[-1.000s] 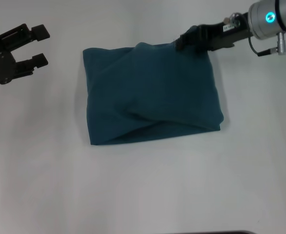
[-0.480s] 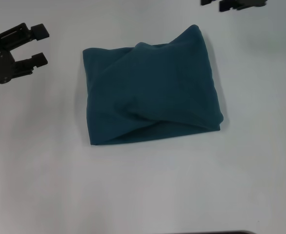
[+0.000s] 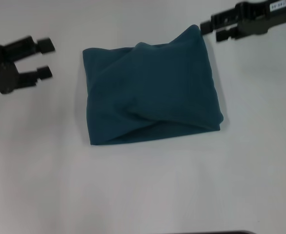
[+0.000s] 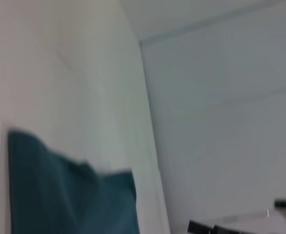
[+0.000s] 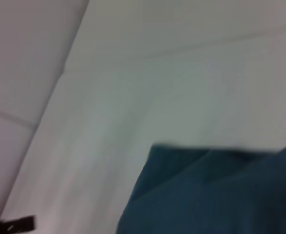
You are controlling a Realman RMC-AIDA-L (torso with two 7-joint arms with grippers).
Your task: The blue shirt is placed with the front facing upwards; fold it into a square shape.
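The blue shirt [image 3: 150, 92] lies folded into a rough square on the white table, plain teal side up, with soft creases across it. It also shows in the left wrist view [image 4: 70, 200] and the right wrist view [image 5: 221, 195]. My right gripper [image 3: 212, 30] hovers open just beyond the shirt's far right corner, with nothing between its fingers. My left gripper [image 3: 46, 58] stands open to the left of the shirt, a short gap away from its edge, and holds nothing.
The white table [image 3: 148, 190] stretches around the shirt on all sides. A dark edge [image 3: 211, 232] shows at the very front of the head view.
The right gripper let go of the shirt's far right corner, rose almost out of view, then came back beside that corner. The left gripper shifted slightly toward the shirt. The shirt stayed still.
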